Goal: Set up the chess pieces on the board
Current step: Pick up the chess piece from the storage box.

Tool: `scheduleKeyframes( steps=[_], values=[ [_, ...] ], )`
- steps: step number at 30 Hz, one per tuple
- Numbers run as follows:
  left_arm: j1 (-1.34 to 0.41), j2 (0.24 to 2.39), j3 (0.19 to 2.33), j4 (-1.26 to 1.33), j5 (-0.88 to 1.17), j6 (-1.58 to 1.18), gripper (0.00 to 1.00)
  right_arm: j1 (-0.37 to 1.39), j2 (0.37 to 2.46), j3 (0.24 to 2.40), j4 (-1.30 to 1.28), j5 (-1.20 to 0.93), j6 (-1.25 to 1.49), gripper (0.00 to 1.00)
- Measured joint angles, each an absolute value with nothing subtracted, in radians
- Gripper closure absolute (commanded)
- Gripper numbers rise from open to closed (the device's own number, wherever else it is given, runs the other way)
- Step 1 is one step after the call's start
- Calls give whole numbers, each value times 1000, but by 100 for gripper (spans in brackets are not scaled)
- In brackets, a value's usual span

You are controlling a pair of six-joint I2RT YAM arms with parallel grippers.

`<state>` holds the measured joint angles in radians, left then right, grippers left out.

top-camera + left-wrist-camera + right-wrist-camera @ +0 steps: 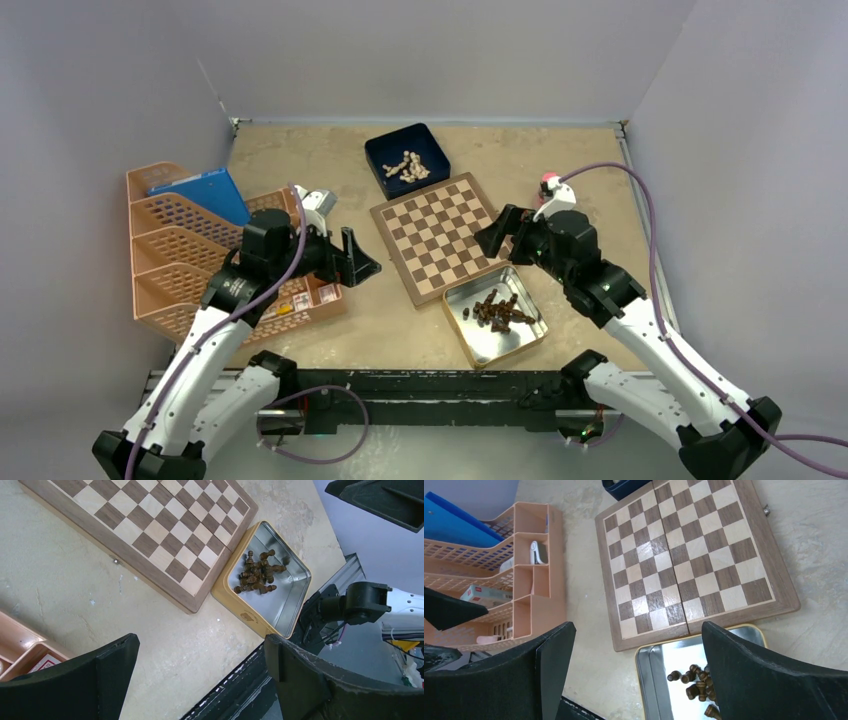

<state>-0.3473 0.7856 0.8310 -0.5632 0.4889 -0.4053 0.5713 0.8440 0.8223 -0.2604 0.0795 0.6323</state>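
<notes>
Chess pieces (500, 308) lie heaped in the silver tin (490, 346) beside the board (437, 237), just nearward of the right claw (497, 233). The left claw (357, 262) hangs farther off. Both claws gape, holding nothing.

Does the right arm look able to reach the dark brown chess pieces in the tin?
Probably yes: the open right tool hovers near the uncovered shiny silver square tin, where the small dark brown wooden chess pieces lie heaped, nothing between.
</notes>
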Motion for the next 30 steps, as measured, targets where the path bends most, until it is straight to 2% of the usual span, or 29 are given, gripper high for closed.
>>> scheduleKeyframes(
  steps=[10, 13, 17, 21, 24, 30],
  values=[
    [-347, 756, 831, -564, 462, -404, 2, 571, 865, 822, -318, 167, 676, 3],
    [-347, 764, 831, -564, 459, -403, 2, 571, 870, 822, -319, 162, 683, 16],
    [-347, 764, 831, -564, 458, -403, 2, 571, 935, 820, -326, 131, 696, 41],
    [-347, 761, 831, -564, 456, -402, 2, 571, 1028, 794, -353, 123, 707, 55],
    [-347, 759, 831, -564, 456, -401, 2, 571, 1048, 778, -387, 126, 713, 58],
    [-347, 757, 831, -564, 456, -401, 2, 590, 1046, 779, -437, 158, 727, 57]
  ],
)
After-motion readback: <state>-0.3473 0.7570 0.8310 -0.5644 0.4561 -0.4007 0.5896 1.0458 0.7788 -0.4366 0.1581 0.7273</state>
